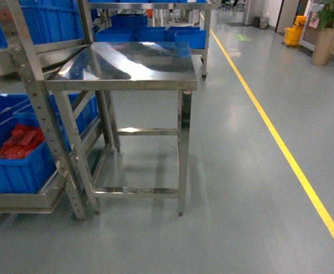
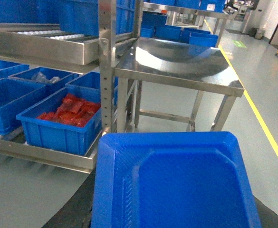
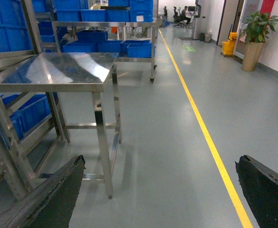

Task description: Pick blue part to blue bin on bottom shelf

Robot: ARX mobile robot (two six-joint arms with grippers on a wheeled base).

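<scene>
R pincer point(image 3: 160, 161): jaws wide apart, nothing btwn them, over grey floor point(image 3: 167, 142). Steel tabletop point(image 3: 58, 71) to its left, yellow line point(image 3: 200, 123) to its right. L pincer: holds a big bright-blue moulded piece point(image 2: 177, 185), which fills the near part of the L wrist view. Beyond it, far left, bottom shelf point(image 2: 39, 154) carries a crate w/ red packets point(image 2: 62, 126), blue bin point(image 2: 8, 99) just left of it. Blue part: plain to see in the L wrist view.

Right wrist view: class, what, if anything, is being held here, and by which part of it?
Nothing is held. The right gripper has its jaws spread wide apart, with only the grey floor showing between them.
</scene>
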